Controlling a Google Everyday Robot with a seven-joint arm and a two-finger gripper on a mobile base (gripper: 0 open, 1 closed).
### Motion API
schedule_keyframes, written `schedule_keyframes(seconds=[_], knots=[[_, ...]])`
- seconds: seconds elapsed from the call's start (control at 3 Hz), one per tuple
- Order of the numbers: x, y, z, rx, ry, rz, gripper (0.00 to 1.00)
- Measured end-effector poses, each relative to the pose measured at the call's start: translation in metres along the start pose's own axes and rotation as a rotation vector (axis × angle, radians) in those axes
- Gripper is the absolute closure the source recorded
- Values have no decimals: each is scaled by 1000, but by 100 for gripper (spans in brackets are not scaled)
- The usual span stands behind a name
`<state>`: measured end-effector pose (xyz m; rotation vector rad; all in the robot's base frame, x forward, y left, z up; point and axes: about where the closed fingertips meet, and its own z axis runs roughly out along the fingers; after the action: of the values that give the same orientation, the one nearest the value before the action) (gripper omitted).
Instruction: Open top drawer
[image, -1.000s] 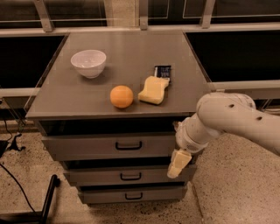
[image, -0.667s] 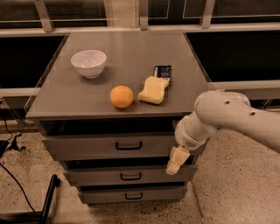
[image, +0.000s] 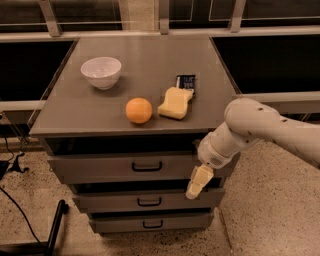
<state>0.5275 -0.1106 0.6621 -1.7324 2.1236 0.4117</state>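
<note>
- Gripper (image: 196, 182) has shifted slightly left and down versus the earlier frames, arm elbow following; nothing else has moved.
- It now hangs at right-centre of the frame, in front of the right end of the top drawer (image: 95, 169), its tip dipping toward the gap above the middle drawer (image: 105, 202).
- Step in hand, as I judge it: approach to the handle; no grasp yet and the drawer looks fully shut, front in line with the two below.
- Black bar handle (image: 147, 166) sits at the drawer's centre, well left of the gripper and apart from it.
- Next move calls for travelling left along the drawer front, lining up with the bar, closing on it, then pulling straight out toward the viewer.
- Gripper state: cannot tell how far open it is; nothing seen held. Whether it touches the drawer front, cannot tell either.
- Bowl (image: 101, 71), orange (image: 138, 110) and sponge (image: 175, 102) sit on the cabinet top (image: 150, 55), well clear of the arm.
</note>
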Motion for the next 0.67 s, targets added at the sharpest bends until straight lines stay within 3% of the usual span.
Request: schedule_keyframes(seconds=[0.33, 0.67], knots=[[-1, 11, -3, -90, -29, 36, 0], [-3, 11, -7, -92, -30, 37, 0]])
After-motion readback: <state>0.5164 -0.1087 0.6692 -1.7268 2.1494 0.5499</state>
